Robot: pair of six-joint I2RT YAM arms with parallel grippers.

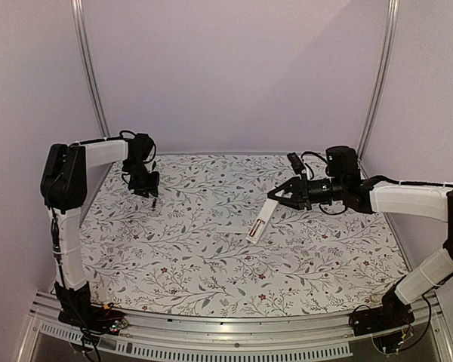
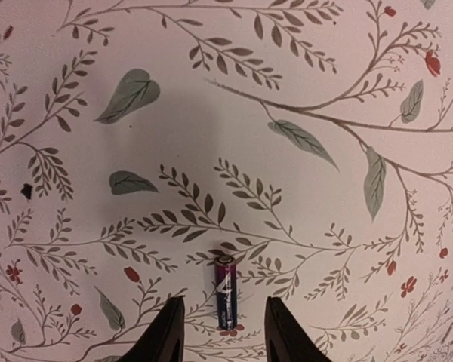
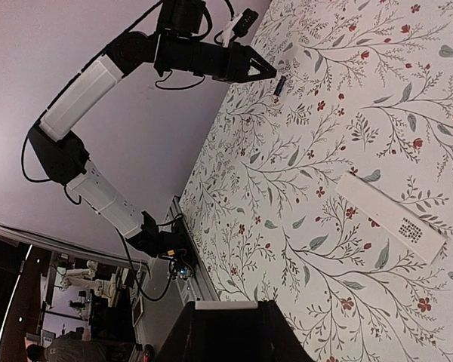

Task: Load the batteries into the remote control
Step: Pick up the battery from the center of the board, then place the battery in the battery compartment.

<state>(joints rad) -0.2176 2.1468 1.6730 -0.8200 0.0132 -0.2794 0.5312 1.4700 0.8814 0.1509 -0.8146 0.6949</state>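
1. Work low over the floral table (image 1: 211, 271); lift only after a firm pinch.
2. Hold the remote control (image 1: 260, 221) steady where it hangs, slanting above mid-table, clamped at its upper end in the right gripper (image 1: 281, 196), well apart from the pickup.
3. Centre the left gripper (image 2: 224, 302), jaws parted and straddling with a gap on each side; close evenly to avoid a one-sided nudge.
4. Pinch the blackish battery (image 2: 225, 283), lying flat towards the table's far-left, across its middle; likely to roll if struck off-centre.
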